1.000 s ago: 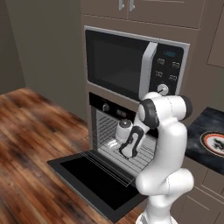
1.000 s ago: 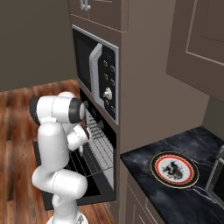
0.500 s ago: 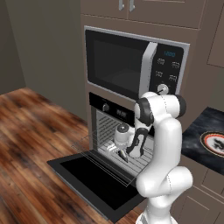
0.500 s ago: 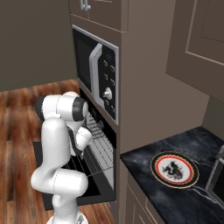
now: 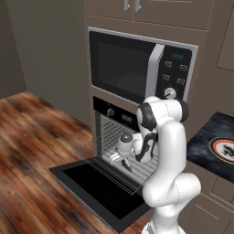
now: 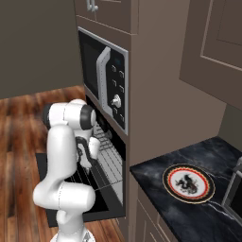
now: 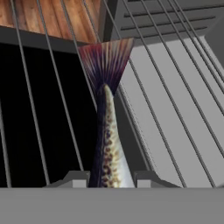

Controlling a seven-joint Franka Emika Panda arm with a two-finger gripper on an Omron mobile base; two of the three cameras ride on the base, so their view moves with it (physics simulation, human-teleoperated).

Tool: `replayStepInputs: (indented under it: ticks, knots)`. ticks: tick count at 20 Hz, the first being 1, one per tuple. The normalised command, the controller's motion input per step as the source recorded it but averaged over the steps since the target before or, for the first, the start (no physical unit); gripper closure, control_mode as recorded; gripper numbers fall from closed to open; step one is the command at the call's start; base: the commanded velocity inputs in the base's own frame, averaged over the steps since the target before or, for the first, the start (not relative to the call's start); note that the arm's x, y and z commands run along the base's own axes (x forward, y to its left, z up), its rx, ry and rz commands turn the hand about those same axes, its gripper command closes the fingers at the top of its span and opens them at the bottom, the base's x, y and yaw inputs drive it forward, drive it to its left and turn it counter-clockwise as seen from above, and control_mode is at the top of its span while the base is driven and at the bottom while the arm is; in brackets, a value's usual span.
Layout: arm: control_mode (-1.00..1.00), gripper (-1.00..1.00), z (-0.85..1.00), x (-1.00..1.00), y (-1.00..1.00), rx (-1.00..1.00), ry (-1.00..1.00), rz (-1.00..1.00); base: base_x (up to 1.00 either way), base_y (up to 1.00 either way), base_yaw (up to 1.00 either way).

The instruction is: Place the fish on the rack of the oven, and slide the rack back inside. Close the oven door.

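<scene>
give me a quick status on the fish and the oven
Gripper shut on the fish, held over the rack. Rack pulled out over the oven door, door down. Nothing in the way.

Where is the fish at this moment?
In the hand view, the fish is clamped in the gripper, tail pointing away, just above the pulled-out rack over the open oven door.
</scene>
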Motion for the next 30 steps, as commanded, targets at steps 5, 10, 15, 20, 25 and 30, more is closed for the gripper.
replayStepInputs:
  ticks: [5, 10, 15, 20, 25, 30]
  knots:
    - [-1.0, 1.0, -0.06, 0.23, 0.1, 0.0, 0.0, 0.0, 0.0, 0.0, 0.0]
    - [-1.0, 1.0, -0.04, 0.24, 0.06, 0.0, 0.0, 0.0, 0.0, 0.0, 0.0]
    - [-1.0, 1.0, -0.03, 0.24, 0.0, 0.0, 0.0, 0.0, 0.0, 0.0, 0.0]
    - [-1.0, 1.0, -0.1, 0.26, 0.04, -0.01, 0.0, 0.0, 0.0, 0.0, 0.0]
    - [-1.0, 1.0, -0.15, 0.26, 0.12, -0.01, 0.0, 0.0, 0.0, 0.0, 0.0]
    - [-1.0, 1.0, -0.16, 0.3, 0.17, -0.02, 0.0, 0.0, 0.0, 0.0, 0.0]
